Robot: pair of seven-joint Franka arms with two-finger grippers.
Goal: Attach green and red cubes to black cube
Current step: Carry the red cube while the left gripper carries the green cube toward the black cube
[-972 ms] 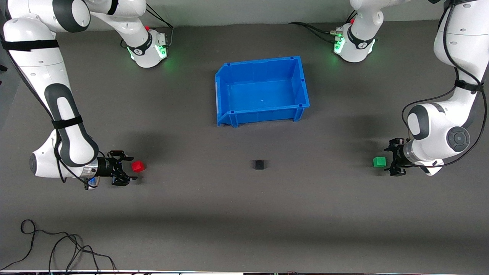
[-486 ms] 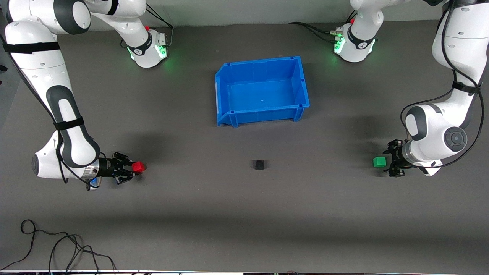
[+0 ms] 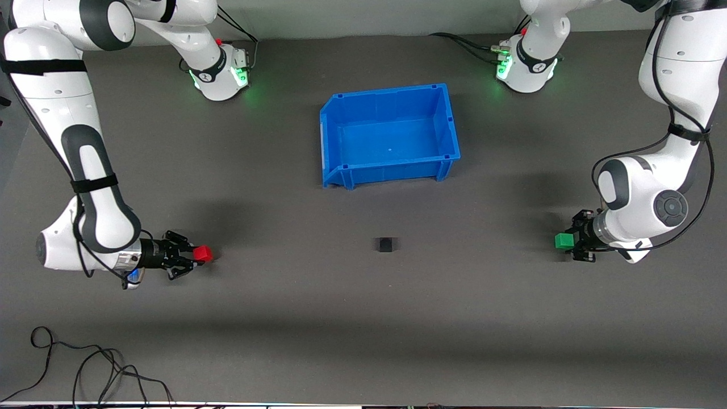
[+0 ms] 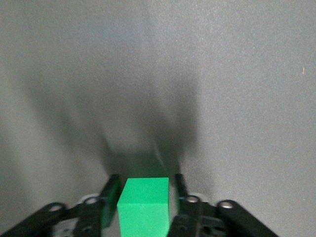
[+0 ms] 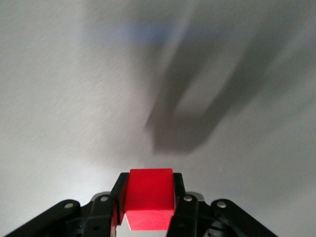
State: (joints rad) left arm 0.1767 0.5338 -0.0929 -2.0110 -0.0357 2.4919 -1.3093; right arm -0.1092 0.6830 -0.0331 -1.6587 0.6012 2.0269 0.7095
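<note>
My right hand (image 3: 190,255) is clamped on the small bright red plastic cube (image 3: 202,253) at its end of the dark grey tabletop (image 3: 363,318). My left hand (image 3: 575,243) is closing on the small bright green plastic cube (image 3: 562,241) at the left arm's end. Between them the tiny matte black cube (image 3: 385,245) sits on the tabletop, nearer the front camera than the blue plastic bin (image 3: 388,170).
</note>
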